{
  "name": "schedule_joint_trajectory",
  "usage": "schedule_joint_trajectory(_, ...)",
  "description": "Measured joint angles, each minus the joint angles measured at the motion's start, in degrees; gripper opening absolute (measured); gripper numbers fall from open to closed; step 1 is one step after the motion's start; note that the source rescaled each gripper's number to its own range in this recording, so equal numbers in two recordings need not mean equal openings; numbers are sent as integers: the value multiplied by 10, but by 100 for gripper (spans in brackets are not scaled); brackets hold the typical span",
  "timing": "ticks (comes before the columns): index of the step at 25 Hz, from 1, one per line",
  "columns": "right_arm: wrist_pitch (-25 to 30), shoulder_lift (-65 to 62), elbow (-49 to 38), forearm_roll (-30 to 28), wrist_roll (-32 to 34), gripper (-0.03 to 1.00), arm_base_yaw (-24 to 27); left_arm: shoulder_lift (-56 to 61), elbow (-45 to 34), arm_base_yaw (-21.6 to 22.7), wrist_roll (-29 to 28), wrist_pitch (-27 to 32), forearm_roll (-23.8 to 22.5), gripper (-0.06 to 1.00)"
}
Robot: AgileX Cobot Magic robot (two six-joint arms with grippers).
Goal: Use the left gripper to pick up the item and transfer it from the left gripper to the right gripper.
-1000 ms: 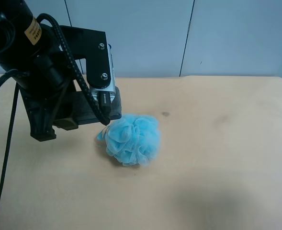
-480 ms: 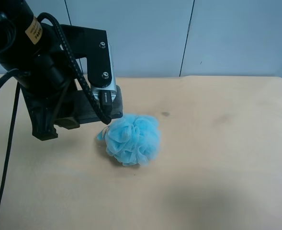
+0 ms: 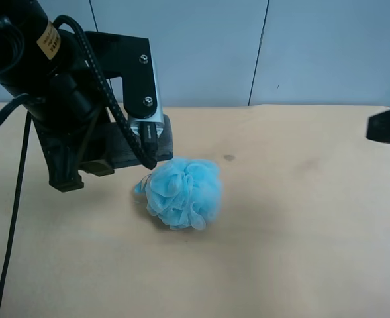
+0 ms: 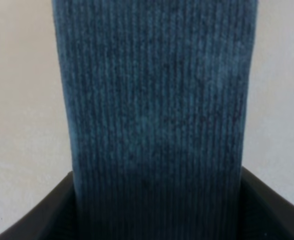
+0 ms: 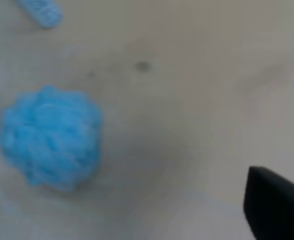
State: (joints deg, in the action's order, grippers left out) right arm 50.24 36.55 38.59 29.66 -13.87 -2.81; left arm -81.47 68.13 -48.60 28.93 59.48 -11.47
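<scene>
Now the left gripper (image 3: 82, 173) clasps the item (image 4: 154, 100).

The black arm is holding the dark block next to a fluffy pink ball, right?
No, the fluffy ball is light blue, not pink; the exterior high view shows it. The black left gripper does hold the dark block next to it.

Blurred light-blue bath puff (image 5: 49, 137) is sitting on a tan table (image 5: 201, 100).
A black gripper finger (image 5: 276, 210) is poking in at the edge, well apart from the puff.
</scene>
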Motion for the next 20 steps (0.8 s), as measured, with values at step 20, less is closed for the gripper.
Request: schedule_joint_trajectory(20,143,394,2,554,-533,100,-34,0,0,0,0,-28,0,0)
